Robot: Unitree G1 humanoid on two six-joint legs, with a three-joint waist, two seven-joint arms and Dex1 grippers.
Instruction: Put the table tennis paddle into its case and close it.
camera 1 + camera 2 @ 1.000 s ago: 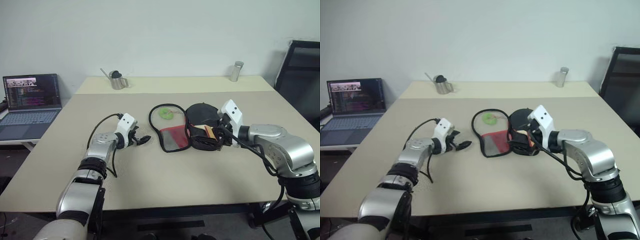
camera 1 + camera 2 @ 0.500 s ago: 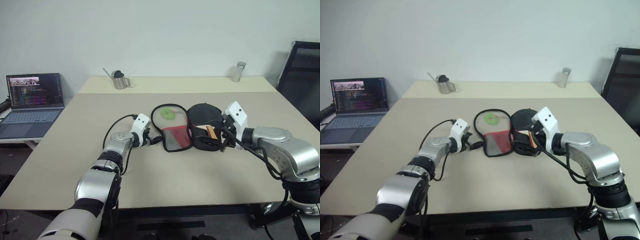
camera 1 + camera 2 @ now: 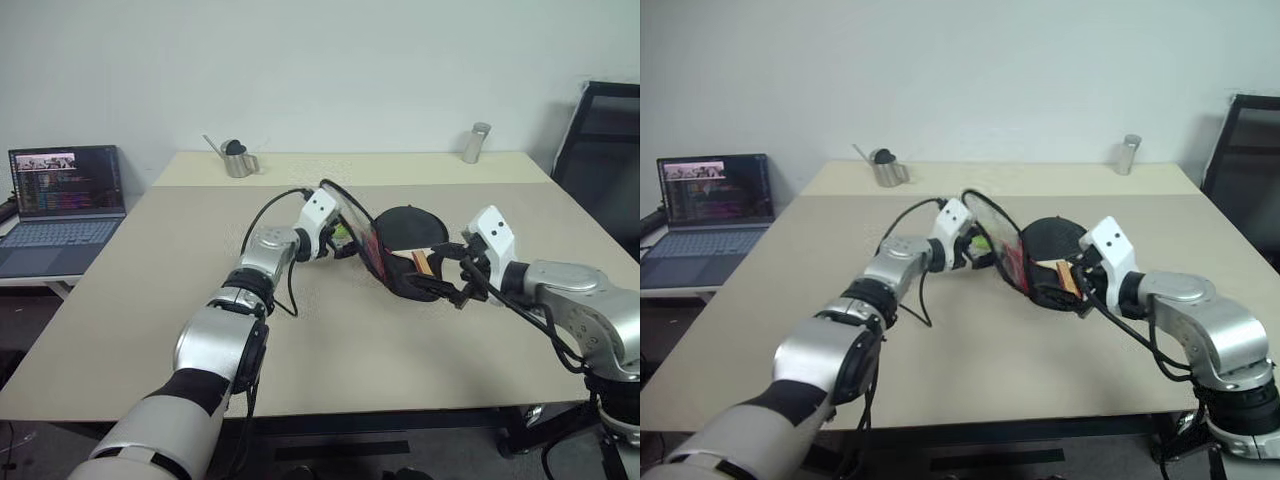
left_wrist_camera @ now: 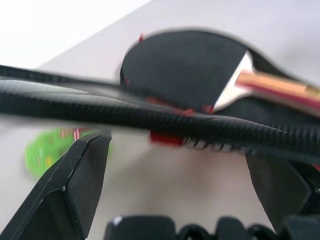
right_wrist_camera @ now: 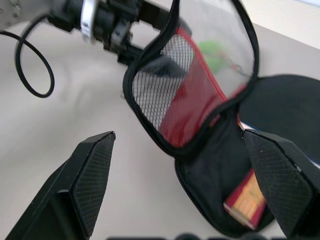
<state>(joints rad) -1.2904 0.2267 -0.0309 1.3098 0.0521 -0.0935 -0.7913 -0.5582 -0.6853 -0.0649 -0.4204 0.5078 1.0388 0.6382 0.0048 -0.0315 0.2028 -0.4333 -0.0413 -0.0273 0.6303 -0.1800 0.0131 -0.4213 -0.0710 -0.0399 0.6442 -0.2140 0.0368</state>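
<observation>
Near the middle of the desk (image 3: 330, 350), the case (image 3: 405, 262) lies unzipped, its lower half flat on the surface and its mesh-and-red lid (image 3: 352, 225) raised on edge. The table tennis paddle (image 3: 407, 233) already rests in the lower half: round black face toward the far side of the desk, light wooden handle (image 3: 421, 262) with its red stripe toward the robot and slightly to its right. Its long axis thus runs roughly from far to near, matching the pouch outline, a fit that should let the lid fold straight over it.

Left tool (image 3: 340, 241): jaws spread, set against the lid's far-left side, the zipper rim crossing between the fingers (image 4: 82, 175) in the left wrist view. Nothing is gripped; the lid appears propped or pushed by this tool, which would explain why it stands tilted toward the paddle rather than lying flat. Whether the fingers actually touch the rim cannot be told. A green tag (image 4: 47, 150) lies on the desk beyond the lid.

Right tool (image 3: 447, 282): also spread and empty, hovering just beside the handle end of the case. This placement looks suited to steadying the lower half while the lid is swung over. The zip is judged entirely undone, so closing is yet to come.
</observation>
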